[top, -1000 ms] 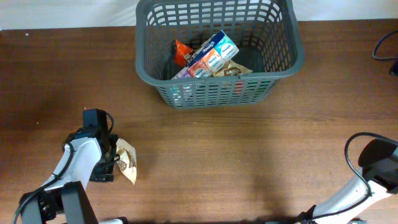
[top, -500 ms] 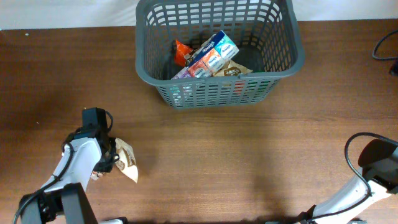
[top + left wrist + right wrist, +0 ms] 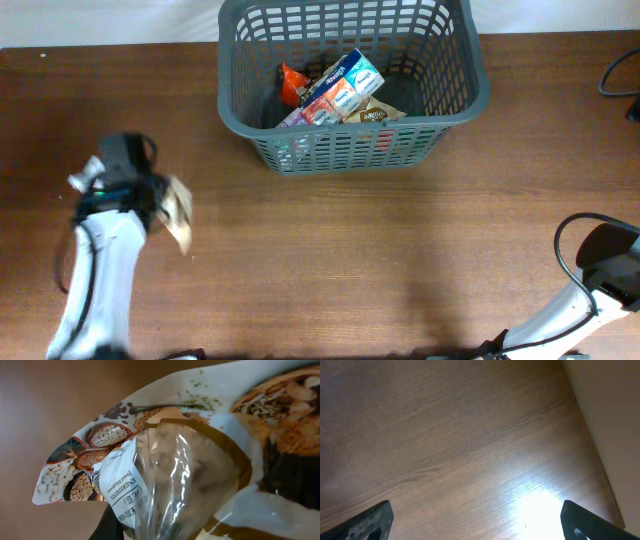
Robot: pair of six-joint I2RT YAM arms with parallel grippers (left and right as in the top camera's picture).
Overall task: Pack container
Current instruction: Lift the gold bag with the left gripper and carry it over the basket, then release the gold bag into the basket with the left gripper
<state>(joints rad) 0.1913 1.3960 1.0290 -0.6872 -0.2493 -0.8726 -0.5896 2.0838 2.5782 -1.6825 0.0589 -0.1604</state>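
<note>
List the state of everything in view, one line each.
container: upright on table, partly filled
blue-white carton: inside container, lying slanted
orange packet: inside container, left of blue-white carton
brown pouch: inside container, by the front wall
snack bag: gripped by left claw, outside container
left claw: shut on snack bag
right claw: open, holding nothing, above table

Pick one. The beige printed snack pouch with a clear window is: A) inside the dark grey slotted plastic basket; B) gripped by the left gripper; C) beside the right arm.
B: the beige printed snack pouch hangs from the left gripper, far from the dark grey slotted plastic basket.
</note>
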